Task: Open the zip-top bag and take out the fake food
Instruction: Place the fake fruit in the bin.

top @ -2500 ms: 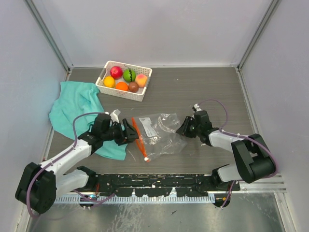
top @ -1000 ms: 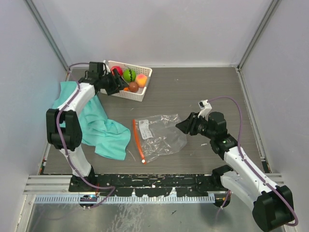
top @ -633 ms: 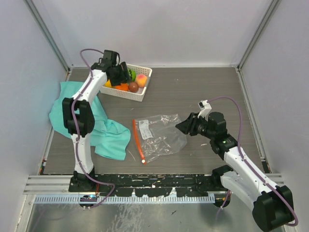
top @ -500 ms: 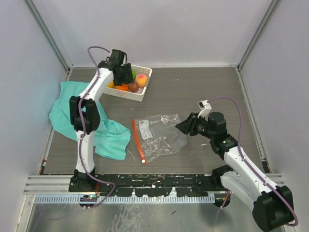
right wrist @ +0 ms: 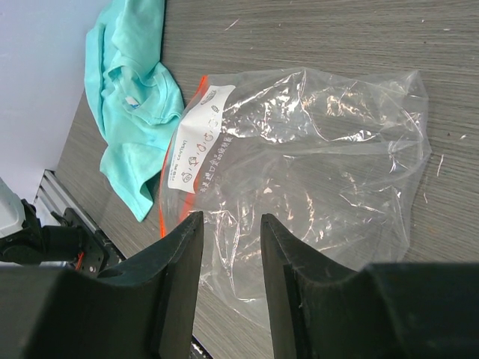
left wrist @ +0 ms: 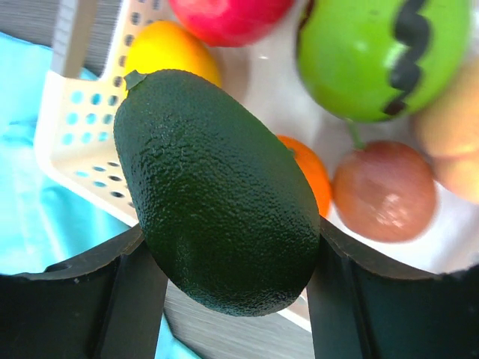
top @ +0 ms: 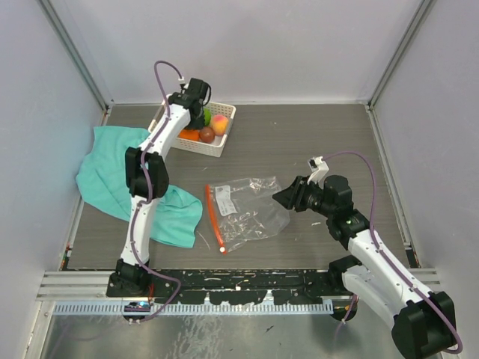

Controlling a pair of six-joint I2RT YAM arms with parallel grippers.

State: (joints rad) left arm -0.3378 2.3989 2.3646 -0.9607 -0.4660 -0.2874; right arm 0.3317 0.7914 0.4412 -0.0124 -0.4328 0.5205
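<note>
1. Right gripper [top: 289,197] [right wrist: 230,218]: black fingers a narrow way apart, nothing between them. It hangs over the right end of item 2. Whether it touches cannot be told.

2. Clear crinkly plastic zip-top bag [top: 251,208] [right wrist: 307,172]: lies flat and crumpled on the grey wood-grain tabletop [top: 322,142], near the middle. Long axis runs left to right, with the mouth pointing left. Orange-red zipper strip [top: 215,217] forms the left edge, running near to far and leaning slightly left at its far end. Small white label [top: 227,198] [right wrist: 196,140] sits just inside the strip.

3. Crumpled teal cloth [top: 112,168] [right wrist: 131,112]: just left of the zipper edge and reaching to the left wall.

4. Bare tabletop shows between bag and basket, which are well apart, and to the right of both.

5. White slotted plastic basket [top: 213,149] [left wrist: 75,142]: far left of the table. It holds a red fruit [left wrist: 224,15], yellow fruit [left wrist: 168,52], green fruit with black marks [left wrist: 382,52], orange fruit [left wrist: 308,170], brown fruit [left wrist: 385,191] and peach fruit [top: 219,122].

6. Left gripper [top: 196,97] [left wrist: 232,235]: clamped on a dark green pebbled fake avocado [left wrist: 217,194], held over the basket. In the wrist view the avocado's long axis runs diagonally, stem end at the upper left.
</note>
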